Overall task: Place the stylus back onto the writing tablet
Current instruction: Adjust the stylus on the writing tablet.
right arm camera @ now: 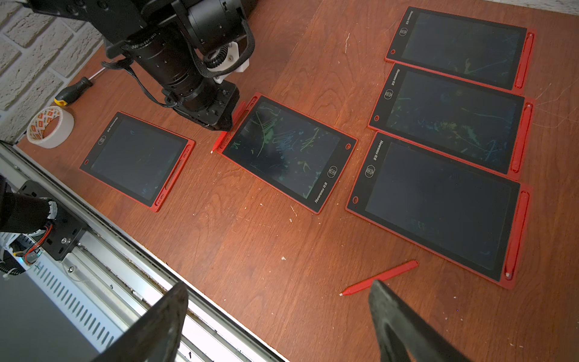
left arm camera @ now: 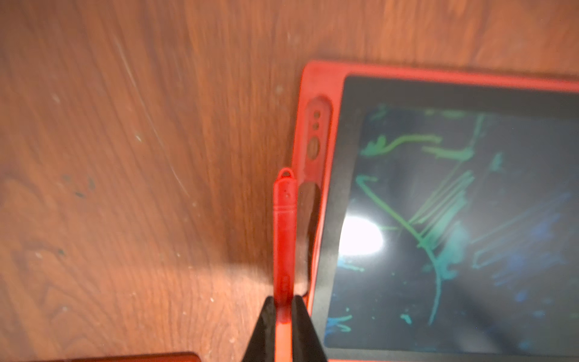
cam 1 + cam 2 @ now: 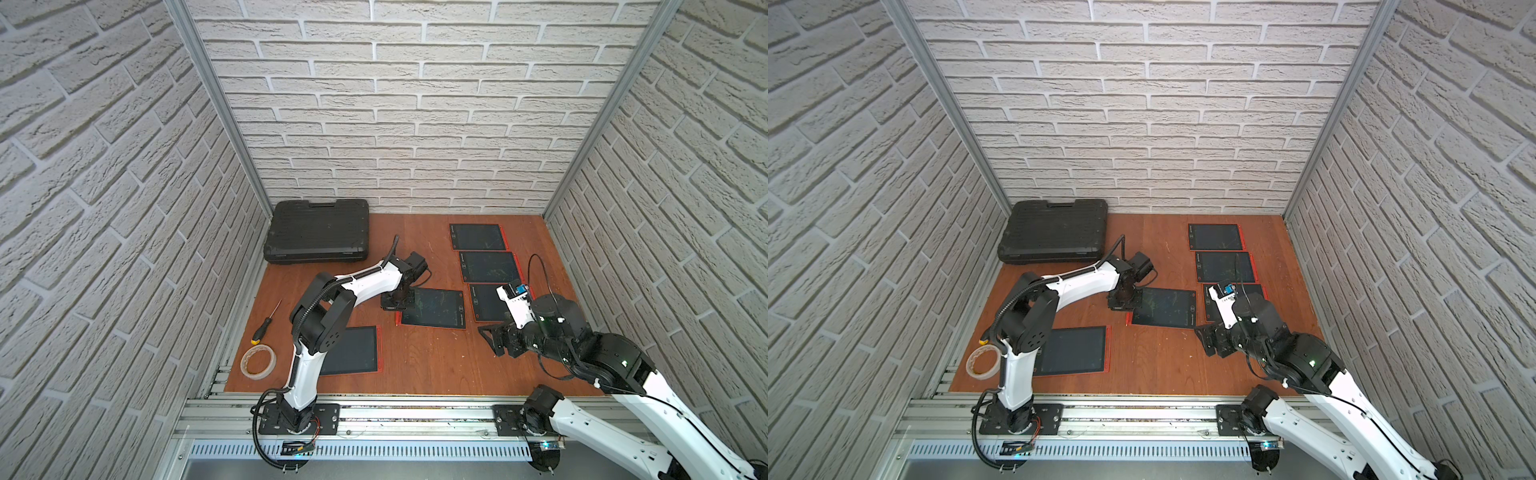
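Observation:
A red stylus [image 2: 283, 235] is clamped between the black fingers of my left gripper [image 2: 283, 308], which is shut on it. It runs alongside the outer edge of the middle writing tablet [image 2: 470, 203], just outside that tablet's empty pen slot [image 2: 315, 138]. This red-framed tablet [image 3: 434, 309] has green scribbles on its dark screen. In the right wrist view the left gripper [image 1: 224, 123] is low at the tablet's [image 1: 285, 153] edge. My right gripper [image 1: 279, 285] hangs open over the front of the table, holding nothing. A second red stylus [image 1: 380, 277] lies loose on the wood by one of its fingers.
Three more tablets [image 3: 478, 237] [image 3: 490, 266] [image 3: 486, 303] lie in a column at the right, each with a stylus in its slot. Another tablet [image 3: 353, 351] lies front left. A black case [image 3: 318, 230], a screwdriver [image 3: 266, 322] and a tape roll [image 3: 257, 361] line the left side.

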Motion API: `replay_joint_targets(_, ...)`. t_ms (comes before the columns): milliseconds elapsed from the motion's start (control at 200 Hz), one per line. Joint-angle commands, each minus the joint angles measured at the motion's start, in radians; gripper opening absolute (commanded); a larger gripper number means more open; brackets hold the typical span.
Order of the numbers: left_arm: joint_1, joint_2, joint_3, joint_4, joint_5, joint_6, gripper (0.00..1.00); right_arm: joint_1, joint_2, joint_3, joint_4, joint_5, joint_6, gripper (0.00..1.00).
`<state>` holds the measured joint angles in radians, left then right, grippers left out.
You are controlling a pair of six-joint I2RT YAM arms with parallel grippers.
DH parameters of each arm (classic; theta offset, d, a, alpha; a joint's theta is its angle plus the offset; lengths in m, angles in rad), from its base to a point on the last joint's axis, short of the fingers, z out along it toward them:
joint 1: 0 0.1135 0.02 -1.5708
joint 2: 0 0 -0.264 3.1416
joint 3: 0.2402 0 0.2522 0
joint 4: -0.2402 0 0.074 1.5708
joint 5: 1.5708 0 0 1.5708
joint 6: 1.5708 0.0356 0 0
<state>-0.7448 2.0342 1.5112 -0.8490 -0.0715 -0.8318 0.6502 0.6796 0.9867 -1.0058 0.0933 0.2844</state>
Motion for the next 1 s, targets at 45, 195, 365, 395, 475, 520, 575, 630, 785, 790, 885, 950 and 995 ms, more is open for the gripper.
replay_joint_targets(45,0.018,-0.005,0.042,-0.033,-0.023,0.044,0.12,0.003,-0.005,-0.017,0.039,0.015,0.015,0.89)
replay_joint_targets(195,0.021,0.008,0.065,-0.036,-0.018,0.061,0.12,0.003,-0.002,-0.017,0.039,0.017,0.015,0.89)
replay_joint_targets(365,0.020,0.026,0.084,-0.030,-0.001,0.081,0.12,0.004,-0.002,-0.017,0.039,0.018,0.014,0.89)
replay_joint_targets(395,0.021,0.030,0.087,-0.029,0.001,0.085,0.12,0.004,-0.003,-0.016,0.039,0.019,0.015,0.89)
replay_joint_targets(475,0.019,0.040,0.097,-0.033,0.008,0.098,0.12,0.003,-0.003,-0.017,0.039,0.017,0.016,0.89)
replay_joint_targets(520,0.020,0.044,0.098,-0.033,0.013,0.103,0.12,0.004,-0.003,-0.017,0.038,0.018,0.017,0.90)
replay_joint_targets(575,0.020,0.048,0.099,-0.033,0.017,0.106,0.12,0.004,-0.004,-0.017,0.039,0.018,0.016,0.89)
replay_joint_targets(630,0.021,0.048,0.099,-0.031,0.023,0.107,0.12,0.003,-0.004,-0.016,0.039,0.019,0.016,0.89)
replay_joint_targets(785,0.018,0.052,0.093,-0.028,0.034,0.115,0.13,0.003,-0.003,-0.017,0.039,0.020,0.016,0.89)
replay_joint_targets(790,0.019,0.051,0.092,-0.027,0.034,0.115,0.13,0.003,-0.003,-0.017,0.039,0.019,0.016,0.89)
replay_joint_targets(885,0.019,0.052,0.089,-0.027,0.041,0.118,0.13,0.003,-0.004,-0.018,0.039,0.020,0.016,0.89)
replay_joint_targets(950,0.018,0.052,0.085,-0.026,0.044,0.120,0.13,0.003,-0.003,-0.017,0.039,0.020,0.017,0.90)
replay_joint_targets(995,0.019,0.052,0.084,-0.027,0.047,0.121,0.13,0.003,-0.002,-0.018,0.039,0.020,0.016,0.89)
